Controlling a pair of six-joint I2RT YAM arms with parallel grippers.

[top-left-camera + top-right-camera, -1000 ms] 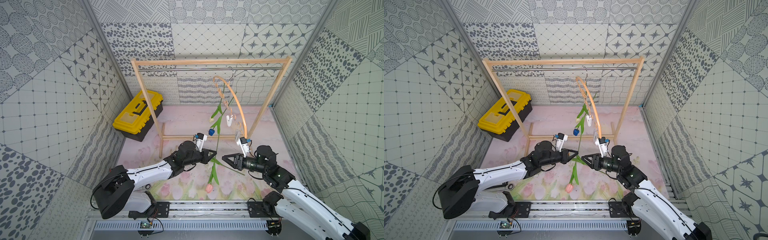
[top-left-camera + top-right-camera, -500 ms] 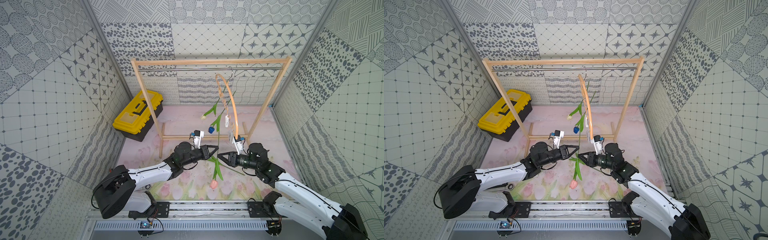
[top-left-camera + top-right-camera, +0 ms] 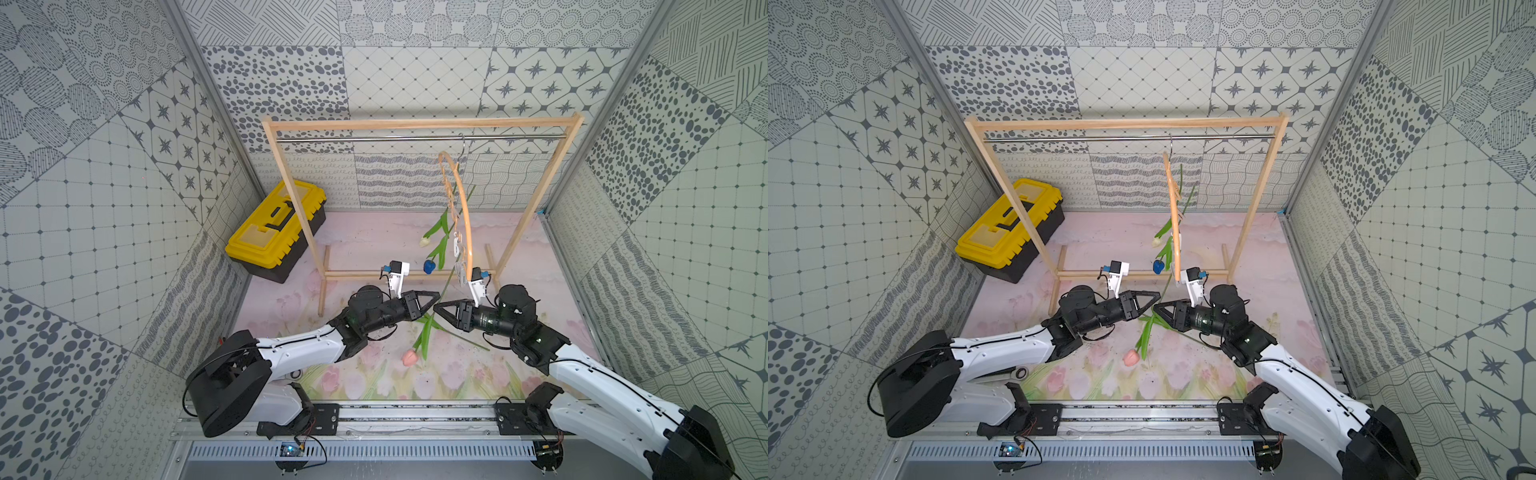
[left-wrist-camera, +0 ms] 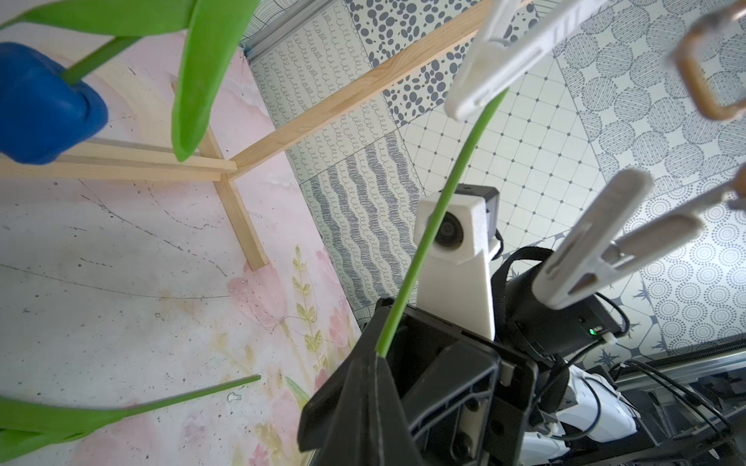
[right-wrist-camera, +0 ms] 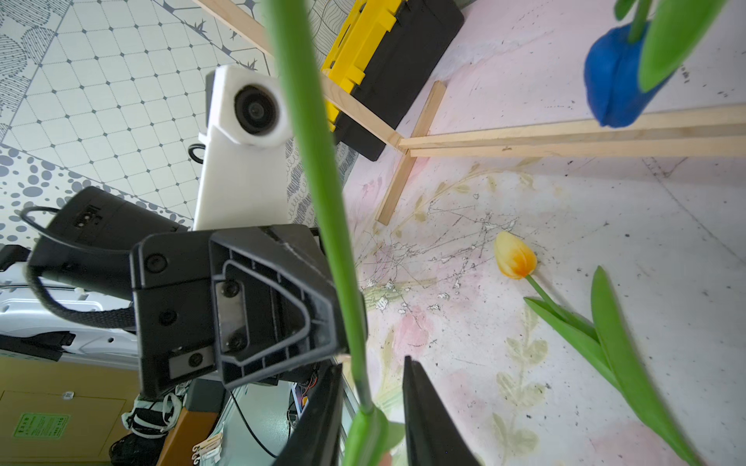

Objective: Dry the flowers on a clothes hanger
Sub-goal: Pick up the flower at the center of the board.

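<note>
The clothes hanger [image 3: 466, 216] hangs by its hook from the steel rail, turned nearly edge-on. A cream-white flower [image 3: 424, 241] and a blue one [image 3: 429, 266] dangle head-down from it. The pink flower [image 3: 409, 357] hangs lowest, and its stem [image 4: 440, 214] runs up to the mouth of a pale clothespin [image 4: 490, 60]. My left gripper [image 3: 436, 296] [image 4: 379, 359] is shut on that stem. From the opposite side my right gripper [image 3: 435, 308] [image 5: 371, 371] stands open around the same stem, just above the leaves. A yellow-orange flower [image 5: 514, 256] lies on the floor.
The hanger's rail belongs to a large wooden frame [image 3: 419, 123] whose base bars [image 3: 409, 273] cross the floor right behind both grippers. A yellow and black toolbox [image 3: 276, 230] sits at the back left. An unused clothespin [image 4: 593, 242] hangs close to the right wrist.
My right gripper has moved left up to the pink flower's stem and its jaws have narrowed around it. The hanger has swung more edge-on, and the left gripper rose slightly, still shut.
</note>
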